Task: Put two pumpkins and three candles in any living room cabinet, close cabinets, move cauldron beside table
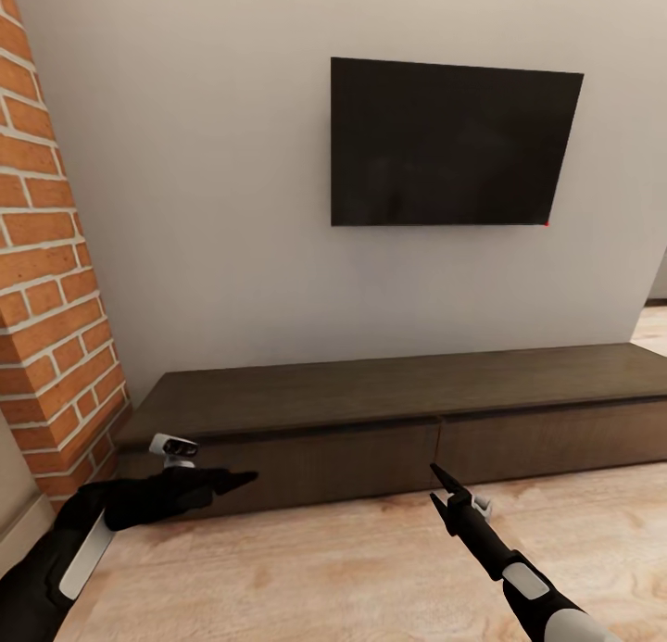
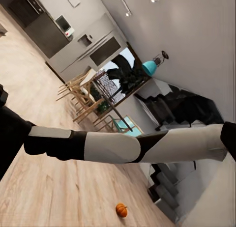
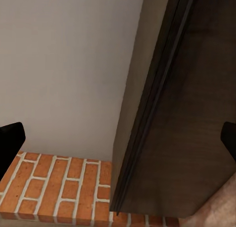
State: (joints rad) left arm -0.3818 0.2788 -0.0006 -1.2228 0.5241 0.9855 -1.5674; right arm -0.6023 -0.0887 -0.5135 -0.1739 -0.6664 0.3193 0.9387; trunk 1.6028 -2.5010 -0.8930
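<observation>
Both drawers shut on the cabinet (image 1: 389, 420), left gripper (image 1: 243, 480) state unclear, right gripper (image 1: 440, 483) released, pumpkin (image 2: 121, 210) on floor

Bare floor (image 1: 352, 559) lies open before the cabinet (image 1: 389, 438), whose shut drawers block the front. Its flat top is bare below the TV (image 1: 449, 142). A brick wall (image 1: 51, 281) bounds the left end.

Pale wall (image 1: 204, 207) bears a dark television (image 1: 449, 146); brick column (image 1: 51, 281) left; light wood floor (image 1: 333, 568).
</observation>
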